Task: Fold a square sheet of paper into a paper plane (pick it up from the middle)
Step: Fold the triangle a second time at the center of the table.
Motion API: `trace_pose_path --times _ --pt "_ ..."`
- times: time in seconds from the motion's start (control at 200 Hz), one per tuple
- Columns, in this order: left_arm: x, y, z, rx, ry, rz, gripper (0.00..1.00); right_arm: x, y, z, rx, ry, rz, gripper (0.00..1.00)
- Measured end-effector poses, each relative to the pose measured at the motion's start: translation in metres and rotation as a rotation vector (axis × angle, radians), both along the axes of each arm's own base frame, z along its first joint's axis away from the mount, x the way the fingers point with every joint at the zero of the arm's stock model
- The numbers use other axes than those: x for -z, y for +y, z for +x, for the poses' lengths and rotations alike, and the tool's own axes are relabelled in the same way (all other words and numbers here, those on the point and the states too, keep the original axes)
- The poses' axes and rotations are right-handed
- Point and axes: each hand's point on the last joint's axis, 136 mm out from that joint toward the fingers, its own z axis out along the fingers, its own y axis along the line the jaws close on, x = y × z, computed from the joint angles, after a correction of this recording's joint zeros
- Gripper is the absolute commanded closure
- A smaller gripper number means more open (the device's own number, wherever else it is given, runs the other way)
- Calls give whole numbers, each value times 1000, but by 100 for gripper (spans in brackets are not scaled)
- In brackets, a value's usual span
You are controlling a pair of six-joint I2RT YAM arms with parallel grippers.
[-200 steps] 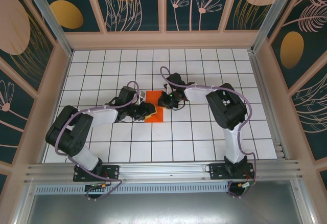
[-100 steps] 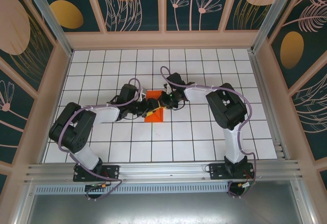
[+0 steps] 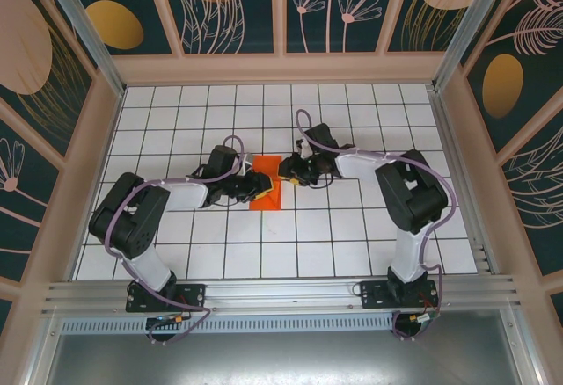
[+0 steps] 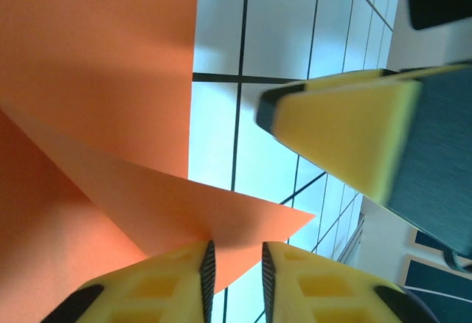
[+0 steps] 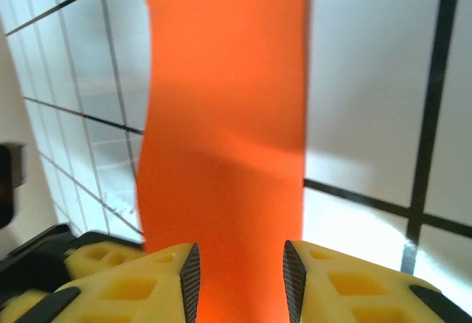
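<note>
My left claw point(image 4: 236, 255): barely parted, released, at the paper's point(image 3: 268, 199) 9 o'clock. My right claw point(image 5: 241, 262): half open, released, at 3 o'clock.

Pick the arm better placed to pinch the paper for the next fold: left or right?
Probably right. The right gripper stands open with the orange paper running straight into its gap. The left gripper has a narrower gap, and just a paper corner crosses it.
</note>
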Motion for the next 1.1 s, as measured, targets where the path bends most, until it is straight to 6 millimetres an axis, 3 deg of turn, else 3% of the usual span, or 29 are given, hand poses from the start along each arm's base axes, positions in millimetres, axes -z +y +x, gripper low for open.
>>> trace_pose_path --times 0.19,0.736,1.101 --pt "10 1 -1 0 25 13 80 -4 0 -5 -10 -25 31 61" --pt "11 1 -1 -2 24 16 82 -3 11 -18 -54 -28 56 70" --pt "11 1 -1 -2 24 15 83 0 10 -23 -75 -26 54 92"
